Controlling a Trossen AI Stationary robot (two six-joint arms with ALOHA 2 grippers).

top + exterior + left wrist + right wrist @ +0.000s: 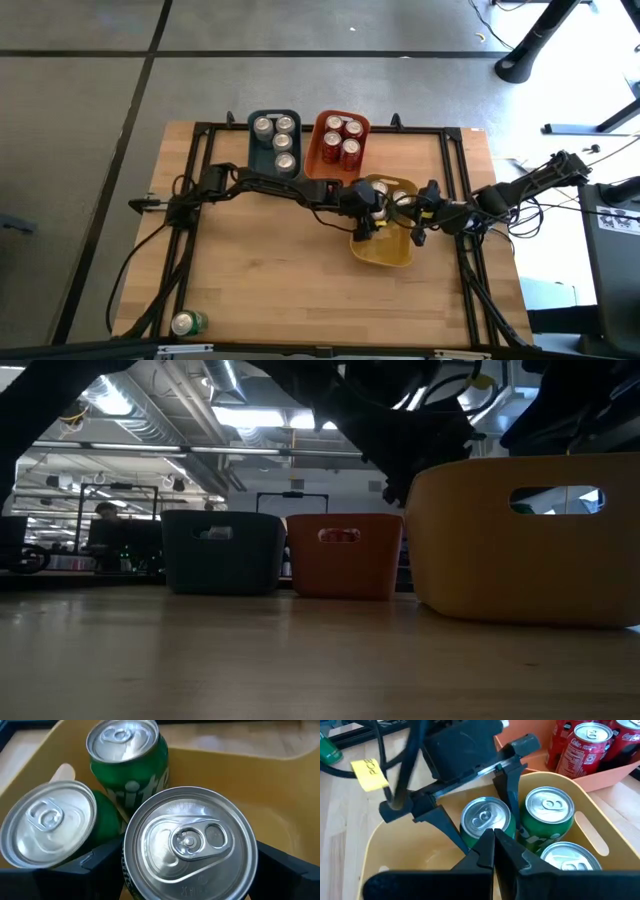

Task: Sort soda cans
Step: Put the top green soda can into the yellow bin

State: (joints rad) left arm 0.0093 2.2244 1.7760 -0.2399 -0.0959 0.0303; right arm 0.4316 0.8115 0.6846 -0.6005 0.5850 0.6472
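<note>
Currently the left claw (485, 820) is seen lowered into the yellow bin (385, 252), its fingers spread wide around a green soda can (189, 845); whether the can is gripped or only bracketed cannot be settled, though the fingers lie close on both its sides. Just beyond that claw, two more green cans (127, 757) are packed upright in the same bin, one of them touching or nearly touching the bracketed can. The right claw (494, 851) is held shut, with nothing between its fingers, poised over the near rim of the yellow bin and pointing toward the left claw. Farther from both claws, silver cans are stood in the blue-grey bin (251, 125) and red cans in the orange bin (310, 150), while one last green can (188, 322) is left lying on the surface, well apart from the left claw, near the front edge. The step in hand is judged to be the placing of a green can among its fellows. To do it well, the can should be kept upright and lowered until its base is borne by the bin floor, the fingers should be opened only then, and the claw should be raised straight up so that the neighbouring cans are not tipped. The shut right claw should be kept clear.
</note>
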